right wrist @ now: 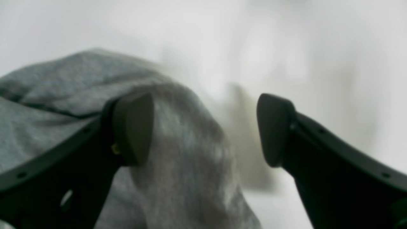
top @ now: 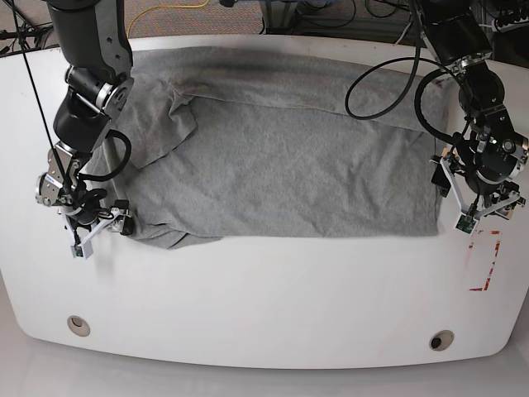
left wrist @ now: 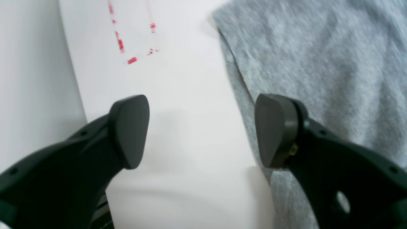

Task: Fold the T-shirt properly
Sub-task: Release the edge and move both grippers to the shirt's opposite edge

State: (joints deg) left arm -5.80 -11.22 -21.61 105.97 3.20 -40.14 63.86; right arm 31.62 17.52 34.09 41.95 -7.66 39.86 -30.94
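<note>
Lying flat, one T-shirt (top: 289, 157), two hands (both open)

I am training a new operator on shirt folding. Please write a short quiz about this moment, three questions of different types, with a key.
1. True or false: the left pincer is closed on the grey T-shirt.
2. Which is beside the left pincer on the white table? A) red tape marks B) scissors C) a second shirt
3. Fill in: the right pincer is at the shirt's ____ edge, the one nearer the camera in the base view.

Key: 1 false, it is open over bare table beside the shirt's edge; 2 A; 3 lower. The right pincer is open too.
</note>
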